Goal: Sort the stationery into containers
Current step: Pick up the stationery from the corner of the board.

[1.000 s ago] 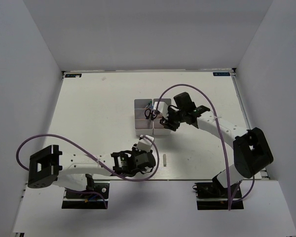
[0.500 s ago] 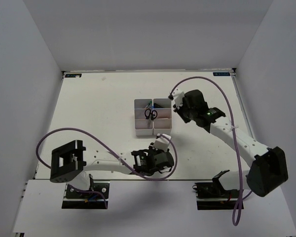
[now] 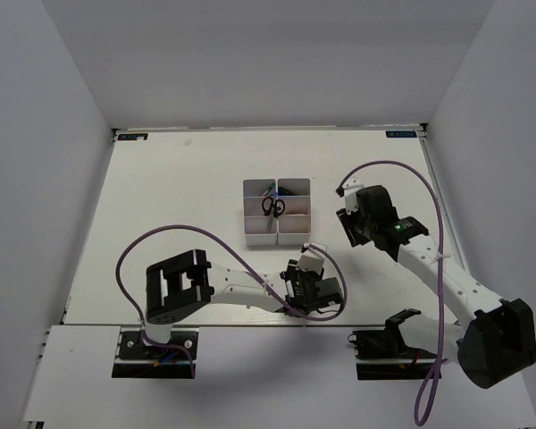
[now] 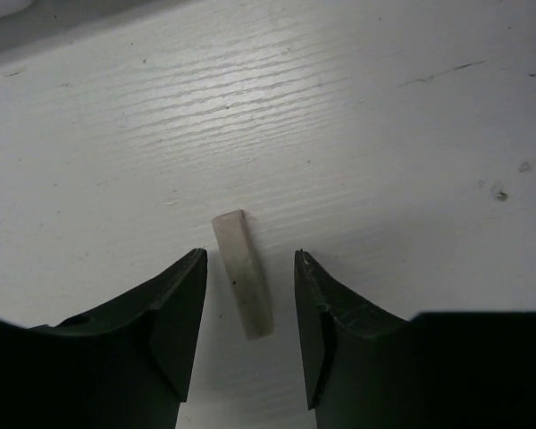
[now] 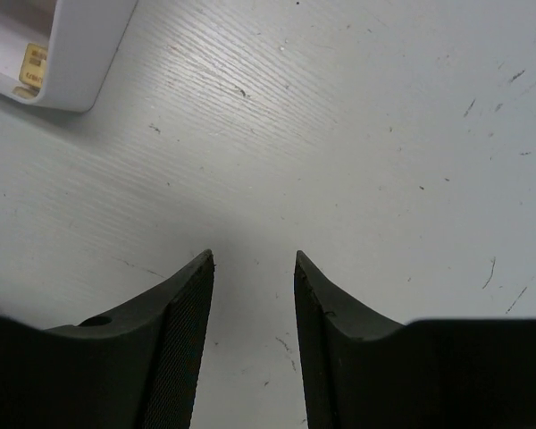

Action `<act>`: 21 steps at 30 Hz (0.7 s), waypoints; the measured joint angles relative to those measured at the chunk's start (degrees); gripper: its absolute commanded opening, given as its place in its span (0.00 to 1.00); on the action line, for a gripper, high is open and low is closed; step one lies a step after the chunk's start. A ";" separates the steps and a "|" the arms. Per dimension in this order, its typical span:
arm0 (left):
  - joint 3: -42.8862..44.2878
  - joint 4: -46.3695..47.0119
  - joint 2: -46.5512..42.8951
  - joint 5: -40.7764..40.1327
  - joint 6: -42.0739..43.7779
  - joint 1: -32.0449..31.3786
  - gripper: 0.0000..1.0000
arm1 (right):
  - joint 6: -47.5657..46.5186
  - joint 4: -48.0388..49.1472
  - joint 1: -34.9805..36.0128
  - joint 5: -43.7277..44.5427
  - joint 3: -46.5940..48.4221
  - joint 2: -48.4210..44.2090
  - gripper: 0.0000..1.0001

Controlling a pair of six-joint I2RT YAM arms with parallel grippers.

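The small grey stick lies flat on the white table between the fingers of my left gripper, which is open and straddles it without touching. From above, the left gripper covers the stick near the table's front edge. My right gripper is open and empty over bare table, to the right of the white divided tray. It also shows in the top view. The black-handled scissors lie across the tray's middle, and a blue pen tip in its far left compartment. A small tan square shows in the tray's corner.
The table's front edge runs just in front of the left gripper. Purple cables loop over both arms. White walls enclose the table at the back and both sides.
My left gripper has moved right along the front edge and now sits over the grey stick. My right gripper has drawn back from the tray toward the right.
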 measured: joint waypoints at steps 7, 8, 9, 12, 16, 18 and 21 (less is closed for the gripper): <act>0.07 -3.63 1.44 -0.48 -3.30 0.26 0.28 | 1.07 0.13 -2.93 -1.75 -0.68 -1.49 0.45; 0.07 -3.80 1.46 -0.44 -3.37 0.35 0.21 | 1.25 0.13 -3.34 -2.03 -0.68 -1.62 0.45; 0.07 -4.09 1.46 -0.48 -3.45 0.39 0.15 | 1.38 0.13 -3.74 -2.36 -0.68 -1.84 0.45; 0.28 -4.24 1.46 -0.50 -2.84 0.42 0.04 | 1.66 0.11 -4.83 -3.04 -0.76 -2.71 0.42; 0.72 -4.26 0.87 -0.74 0.55 0.52 0.01 | 1.77 0.11 -5.97 -3.43 -0.87 -4.52 0.38; 2.01 -4.26 0.13 -1.33 3.69 0.94 0.01 | 1.81 0.15 -6.47 -3.78 -1.40 -5.49 0.38; 5.73 -4.09 -1.70 -1.53 8.57 3.19 0.03 | 1.84 0.07 -7.21 -4.46 -2.10 -5.77 0.38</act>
